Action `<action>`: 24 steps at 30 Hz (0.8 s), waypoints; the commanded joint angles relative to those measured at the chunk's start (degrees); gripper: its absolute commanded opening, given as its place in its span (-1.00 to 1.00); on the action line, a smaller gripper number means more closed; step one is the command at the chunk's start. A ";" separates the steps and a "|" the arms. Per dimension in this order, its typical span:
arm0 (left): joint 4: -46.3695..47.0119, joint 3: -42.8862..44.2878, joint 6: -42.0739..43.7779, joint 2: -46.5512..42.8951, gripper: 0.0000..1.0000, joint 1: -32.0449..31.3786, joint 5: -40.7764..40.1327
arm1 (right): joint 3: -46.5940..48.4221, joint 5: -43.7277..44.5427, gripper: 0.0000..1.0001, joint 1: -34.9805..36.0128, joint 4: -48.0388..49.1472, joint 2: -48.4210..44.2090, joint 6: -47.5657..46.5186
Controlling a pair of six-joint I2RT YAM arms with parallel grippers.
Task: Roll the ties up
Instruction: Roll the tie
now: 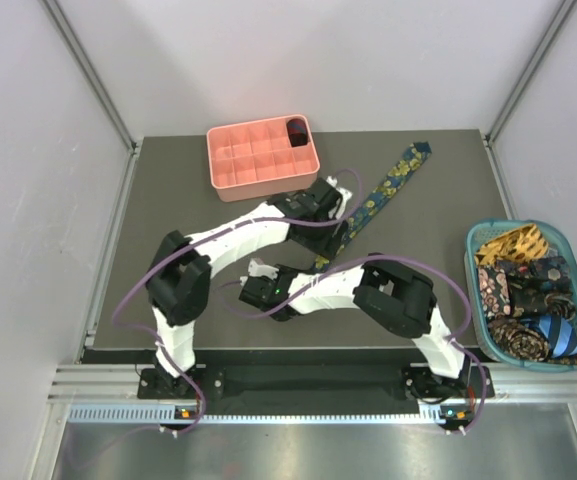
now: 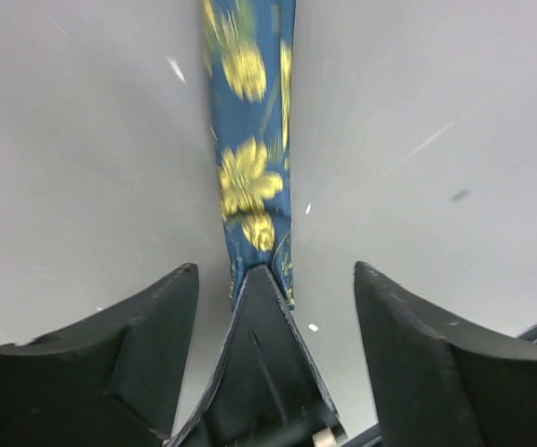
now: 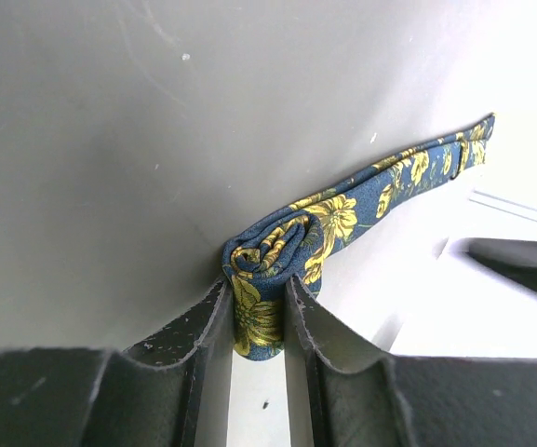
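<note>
Count: one silky blue flowery tie (image 3: pixel 342 219), coiled end squeezed in my right gripper (image 3: pixel 257 291); my left gripper (image 2: pixel 275 272) spread wide, flat strip ahead.

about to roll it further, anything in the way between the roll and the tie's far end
only the left hand, open over the tie partway along. beyond it the tie lies bare on the table to its tip.

We're looking at a salmon-pink grid tray (image 1: pixel 266 187) sitting at the far middle of the dark grey worktop (image 1: pixel 168 190), one long side turned towards us. Over by the right edge we have a teal plastic basket (image 1: pixel 471 275), well apart from the tray. Pale walls (image 1: pixel 28 200) close in on three sides.
</note>
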 commanded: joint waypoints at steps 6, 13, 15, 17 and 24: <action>14.83 -8.70 -5.34 -18.01 0.64 6.97 -2.38 | -2.21 -10.87 -0.93 -0.98 2.61 -4.70 -0.26; 31.10 -30.06 -15.45 -34.89 0.98 20.78 2.81 | -3.27 -19.12 -0.93 -1.86 4.19 -9.89 -1.32; 33.21 -34.81 -15.98 -38.67 0.98 22.36 1.32 | -3.62 -21.23 -0.93 -2.74 4.72 -11.47 -1.49; 33.22 -37.71 -16.77 -40.87 0.98 22.90 -0.52 | -3.97 -24.66 -0.93 -3.44 5.42 -12.96 -1.49; 36.99 -46.68 -21.43 -46.41 0.98 25.27 -2.29 | -6.08 -38.81 -0.96 -8.62 8.14 -17.79 -0.35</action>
